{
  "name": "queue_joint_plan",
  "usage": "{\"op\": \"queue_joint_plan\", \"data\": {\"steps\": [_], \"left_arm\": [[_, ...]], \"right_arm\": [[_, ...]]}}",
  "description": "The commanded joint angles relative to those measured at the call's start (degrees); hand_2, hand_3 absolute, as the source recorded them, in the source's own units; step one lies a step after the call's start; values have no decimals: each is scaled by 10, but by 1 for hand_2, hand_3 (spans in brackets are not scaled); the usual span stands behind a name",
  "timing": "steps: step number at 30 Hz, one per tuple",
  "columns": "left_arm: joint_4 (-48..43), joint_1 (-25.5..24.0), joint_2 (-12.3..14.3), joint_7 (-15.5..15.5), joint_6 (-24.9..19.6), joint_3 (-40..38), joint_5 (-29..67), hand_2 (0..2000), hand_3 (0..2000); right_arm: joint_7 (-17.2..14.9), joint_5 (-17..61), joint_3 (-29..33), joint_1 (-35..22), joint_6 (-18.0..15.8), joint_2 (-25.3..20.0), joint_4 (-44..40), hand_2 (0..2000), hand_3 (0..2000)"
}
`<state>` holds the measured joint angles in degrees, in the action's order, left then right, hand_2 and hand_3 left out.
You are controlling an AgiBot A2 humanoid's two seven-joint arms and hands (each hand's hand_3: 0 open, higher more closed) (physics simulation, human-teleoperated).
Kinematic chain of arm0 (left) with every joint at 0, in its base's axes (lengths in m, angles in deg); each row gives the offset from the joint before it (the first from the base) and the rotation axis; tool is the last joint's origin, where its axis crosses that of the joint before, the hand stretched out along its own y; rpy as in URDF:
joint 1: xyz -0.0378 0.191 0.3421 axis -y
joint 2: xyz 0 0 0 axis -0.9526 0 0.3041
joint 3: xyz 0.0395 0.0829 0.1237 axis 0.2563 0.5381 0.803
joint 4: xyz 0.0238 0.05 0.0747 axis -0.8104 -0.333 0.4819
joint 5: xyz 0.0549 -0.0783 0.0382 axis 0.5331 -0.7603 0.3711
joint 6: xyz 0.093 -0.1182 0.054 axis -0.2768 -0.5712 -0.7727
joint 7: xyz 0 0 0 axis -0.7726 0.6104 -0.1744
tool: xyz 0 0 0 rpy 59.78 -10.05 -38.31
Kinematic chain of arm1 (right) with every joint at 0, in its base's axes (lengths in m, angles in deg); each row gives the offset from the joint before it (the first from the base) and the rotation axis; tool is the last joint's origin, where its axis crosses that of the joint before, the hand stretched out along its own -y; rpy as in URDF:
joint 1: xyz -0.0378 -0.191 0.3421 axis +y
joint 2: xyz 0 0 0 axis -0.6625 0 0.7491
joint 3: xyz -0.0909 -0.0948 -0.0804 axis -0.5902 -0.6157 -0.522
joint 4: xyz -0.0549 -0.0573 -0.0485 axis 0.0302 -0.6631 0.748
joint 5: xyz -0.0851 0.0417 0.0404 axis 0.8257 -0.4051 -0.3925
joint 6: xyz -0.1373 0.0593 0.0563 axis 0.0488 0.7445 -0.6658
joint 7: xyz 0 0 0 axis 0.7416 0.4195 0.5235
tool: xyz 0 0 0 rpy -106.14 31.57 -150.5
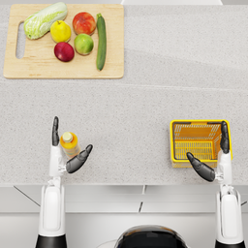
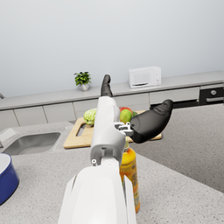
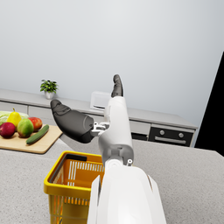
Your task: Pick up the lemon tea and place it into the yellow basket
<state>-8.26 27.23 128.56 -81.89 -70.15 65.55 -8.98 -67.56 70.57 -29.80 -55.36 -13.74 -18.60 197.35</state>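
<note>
Lemon tea point(image 1: 69, 143) is standing upright on the counter point(image 1: 135, 126), down at about 8 o'clock in the head view, sitting between the spread fingers and thumb of my left hand point(image 1: 65, 151). Left hand is released: fingers apart, straddling the bottle, and I see no clear contact yet; the left wrist view shows the bottle just under the palm, partly hidden by the forearm. So I'd call this the pre-grasp step, nothing lifted yet. Yellow basket point(image 1: 200, 142) is well apart from the bottle, at roughly 4 o'clock, with nothing visible in it. Right hand point(image 1: 213, 157) is released too, fingers spread, hovering over the basket's near edge and holding nothing. Next move, as I judge it: close the left hand around the bottle's body, lift straight up, carry it across toward 3 o'clock and lower it into the basket. Right hand probably wants to clear the basket opening first. Further out, at 11 o'clock, a cutting board point(image 1: 29, 68) carries fruit and vegetables, well clear of that path.
</note>
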Motion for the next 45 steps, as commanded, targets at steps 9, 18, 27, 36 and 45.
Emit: {"op": "queue_joint_plan", "data": {"steps": [9, 18, 27, 36, 45], "left_arm": [[308, 88, 25, 0, 0, 40, 4, 0, 0], [430, 123, 43, 0, 0, 55, 4, 1361, 327], [222, 86, 49, -1, -30, 21, 5, 2000, 2000], [29, 157, 88, 1, -47, 133, 5, 2000, 2000], [-8, 188, 139, 0, -49, 254, 5, 2000, 2000]], "right_arm": [[0, 4, -41, -9, 0, -12, -6, 0, 0], [0, 4, -56, -4, 0, -21, -10, 0, 0], [0, 4, -125, -33, 0, -45, -32, 0, 0], [0, 30, -227, -108, 0, -117, -110, 0, 0], [0, 116, -281, -165, 0, -168, -168, 0, 0]]}}
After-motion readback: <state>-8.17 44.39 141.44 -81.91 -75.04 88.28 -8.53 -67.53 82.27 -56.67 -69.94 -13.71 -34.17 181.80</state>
